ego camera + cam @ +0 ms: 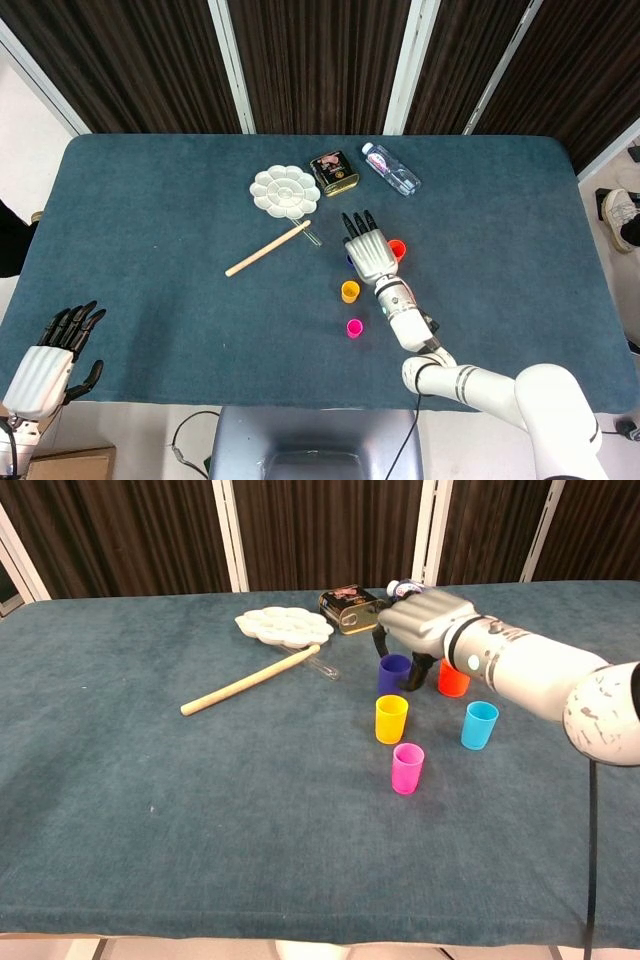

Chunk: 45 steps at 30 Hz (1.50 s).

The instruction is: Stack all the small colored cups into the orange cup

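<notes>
head view: orange cup (397, 248) sits just right of the right hand (368, 252), whose fingers curve down around the purple cup; yellow cup (350, 291) and pink cup (354, 327) stand below. left hand (48, 360) lies released, far left.

chest view: the right hand (425, 625) hovers over the purple cup (393, 672), fingers arched around it, grasp unclear; blue cup (479, 725) stands near the orange cup (453, 679).

The right robot hand (425, 620) hangs over the small purple plastic cup (393, 673), hemmed in by the orange plastic cup (453, 678) just beside it. The yellow cup (391, 719), pink cup (407, 768) and blue cup (479, 725) crowd the near side of the orange cup. Beyond it, a dark tin (347, 608) and clear bottle (391, 169) block the way. Left of the orange cup past a wooden stick (249, 680), the blue cloth-covered surface (150, 780) lies open.
</notes>
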### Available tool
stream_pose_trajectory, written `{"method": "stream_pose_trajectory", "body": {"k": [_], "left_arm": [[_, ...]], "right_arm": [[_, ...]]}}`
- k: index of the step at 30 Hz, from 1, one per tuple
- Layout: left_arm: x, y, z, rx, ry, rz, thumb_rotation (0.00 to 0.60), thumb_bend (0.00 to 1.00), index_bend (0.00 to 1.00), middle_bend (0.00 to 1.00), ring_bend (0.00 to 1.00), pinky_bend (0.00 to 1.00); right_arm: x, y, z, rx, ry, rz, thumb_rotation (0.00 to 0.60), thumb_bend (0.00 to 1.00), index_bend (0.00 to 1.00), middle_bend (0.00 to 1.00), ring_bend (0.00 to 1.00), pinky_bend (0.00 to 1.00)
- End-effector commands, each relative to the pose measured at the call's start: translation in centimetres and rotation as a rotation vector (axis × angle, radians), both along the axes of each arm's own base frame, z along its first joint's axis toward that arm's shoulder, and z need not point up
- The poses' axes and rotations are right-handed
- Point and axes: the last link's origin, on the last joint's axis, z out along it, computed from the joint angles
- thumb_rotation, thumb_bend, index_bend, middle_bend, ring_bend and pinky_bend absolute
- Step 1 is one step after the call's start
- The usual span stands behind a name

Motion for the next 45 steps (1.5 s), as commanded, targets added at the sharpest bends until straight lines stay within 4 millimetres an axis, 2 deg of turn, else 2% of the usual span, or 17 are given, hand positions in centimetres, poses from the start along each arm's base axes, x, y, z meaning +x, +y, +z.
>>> {"method": "stream_pose_trajectory", "body": {"k": [1,5,10,19,28,31,33,35,36,41,45], "left_arm": [[0.0,0.0,0.0,-0.003,0.000,-0.001,0.600,0.46,0.00,0.00,0.00,0.08],[0.1,-0.1,-0.1,-0.008,0.000,-0.004,0.600,0.46,0.00,0.00,0.00,0.08],[0.2,-0.1,-0.3,-0.013,0.000,-0.010,0.600,0.46,0.00,0.00,0.00,0.08],[0.2,0.1,-0.5,-0.018,0.007,-0.012,0.600,0.46,0.00,0.00,0.00,0.08],[0.2,0.0,-0.5,-0.021,0.009,-0.012,0.600,0.46,0.00,0.00,0.00,0.08],[0.2,0.0,-0.4,-0.019,0.007,-0.011,0.600,0.46,0.00,0.00,0.00,0.08],[0.2,0.0,-0.4,-0.017,0.006,-0.012,0.600,0.46,0.00,0.00,0.00,0.08],[0.2,0.0,-0.4,-0.017,0.005,-0.012,0.600,0.46,0.00,0.00,0.00,0.08],[0.2,0.0,-0.4,-0.018,0.004,-0.012,0.600,0.46,0.00,0.00,0.00,0.08],[0.2,-0.1,-0.3,-0.017,0.001,-0.011,0.600,0.46,0.00,0.00,0.00,0.08],[0.2,-0.1,-0.2,-0.014,-0.001,-0.015,0.600,0.46,0.00,0.00,0.00,0.08]], "right_arm": [[0.9,0.0,2.5,-0.091,-0.103,0.039,0.600,0.46,0.63,0.02,0.00,0.00],[0.5,-0.3,5.5,-0.171,-0.169,0.052,0.600,0.46,0.63,0.02,0.00,0.00],[-1.8,-0.5,7.1,-0.180,-0.105,-0.009,0.600,0.46,0.63,0.03,0.00,0.00],[-4.7,-0.3,6.7,-0.144,-0.060,-0.093,0.600,0.46,0.63,0.03,0.00,0.00],[-5.4,-0.1,5.9,-0.125,-0.035,-0.109,0.600,0.46,0.62,0.03,0.00,0.00],[-5.5,0.0,5.6,-0.117,-0.026,-0.111,0.600,0.46,0.56,0.03,0.00,0.00],[-5.8,0.2,5.5,-0.106,-0.019,-0.125,0.600,0.46,0.44,0.02,0.00,0.00],[-5.7,0.4,5.6,-0.095,-0.021,-0.127,0.600,0.46,0.27,0.00,0.00,0.00],[-5.5,0.6,5.6,-0.091,-0.024,-0.122,0.600,0.46,0.23,0.00,0.00,0.00],[-4.3,2.4,6.0,-0.043,-0.063,-0.064,0.600,0.46,0.19,0.00,0.00,0.00],[-3.2,4.2,5.8,0.025,-0.112,-0.030,0.600,0.46,0.22,0.00,0.00,0.00]]}}
